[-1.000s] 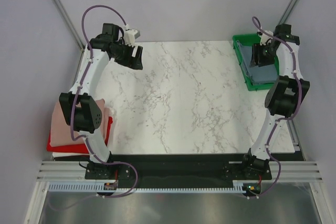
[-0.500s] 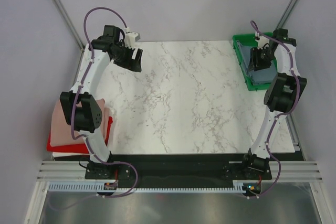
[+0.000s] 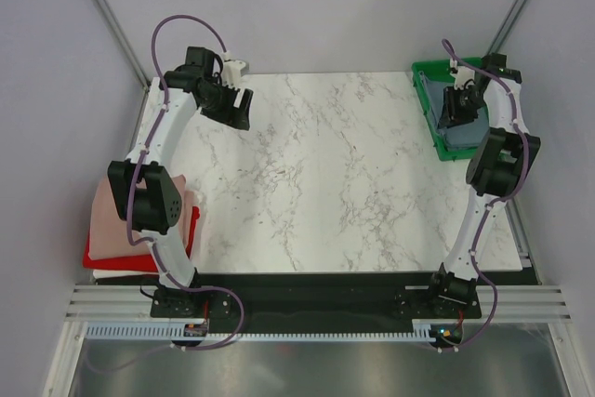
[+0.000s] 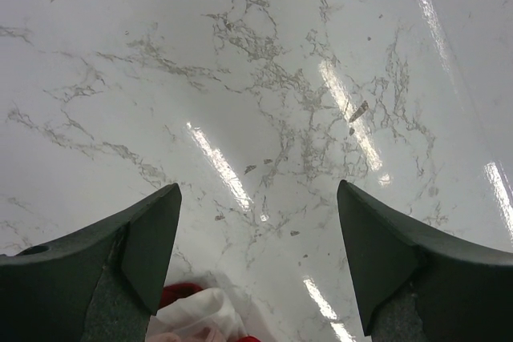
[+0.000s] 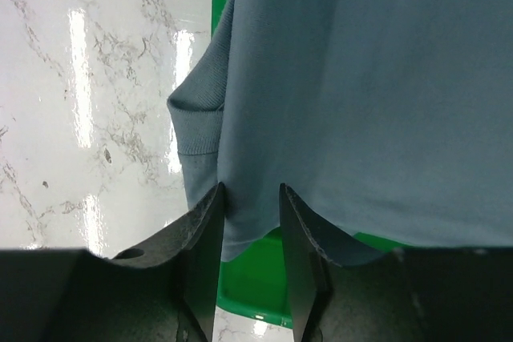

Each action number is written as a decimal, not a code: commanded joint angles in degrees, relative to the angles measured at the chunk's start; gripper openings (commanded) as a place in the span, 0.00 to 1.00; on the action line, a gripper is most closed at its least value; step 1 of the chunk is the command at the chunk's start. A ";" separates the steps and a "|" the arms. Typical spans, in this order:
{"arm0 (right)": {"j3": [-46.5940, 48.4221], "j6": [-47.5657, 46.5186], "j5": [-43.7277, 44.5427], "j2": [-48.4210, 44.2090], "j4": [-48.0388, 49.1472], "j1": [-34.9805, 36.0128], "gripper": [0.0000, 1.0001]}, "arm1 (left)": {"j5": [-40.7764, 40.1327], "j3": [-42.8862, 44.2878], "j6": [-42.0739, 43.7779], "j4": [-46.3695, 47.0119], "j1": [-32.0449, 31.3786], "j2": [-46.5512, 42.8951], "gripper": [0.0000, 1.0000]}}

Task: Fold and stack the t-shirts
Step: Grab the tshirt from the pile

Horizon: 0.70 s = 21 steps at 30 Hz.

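Note:
A slate blue-grey t-shirt (image 3: 468,130) lies in the green tray (image 3: 426,73) at the far right. In the right wrist view the t-shirt (image 5: 361,102) fills the frame, one sleeve hanging over the tray's rim (image 5: 256,290) onto the marble. My right gripper (image 3: 457,107) is over the tray, its jaws close together with the shirt's hem between them (image 5: 251,222). My left gripper (image 3: 237,109) is open and empty above the far left of the table (image 4: 258,262). Folded pale pink (image 3: 116,220), red (image 3: 102,256) and white (image 3: 116,275) t-shirts are stacked at the near left.
The white marble table (image 3: 325,174) lies between the arms. A bit of the red and white cloth (image 4: 196,318) shows at the bottom edge of the left wrist view. Grey walls and metal frame bars enclose the table.
My right arm has moved slightly lower over the tray. My left gripper has barely moved.

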 commanded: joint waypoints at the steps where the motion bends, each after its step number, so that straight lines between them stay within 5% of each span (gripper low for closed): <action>1: 2.71 -0.78 -1.66 1.05 0.28 0.18 0.40 | -1.67 -0.18 2.36 -0.37 -0.58 -0.37 0.86; 9: 3.95 -1.48 -2.37 -0.70 -0.07 0.10 0.00 | -3.08 -0.53 2.89 -0.37 -0.93 -0.63 0.86; 21: 10.45 -14.04 6.84 -22.58 -0.07 6.86 0.00 | -2.56 0.25 2.01 0.95 -0.93 -0.10 0.87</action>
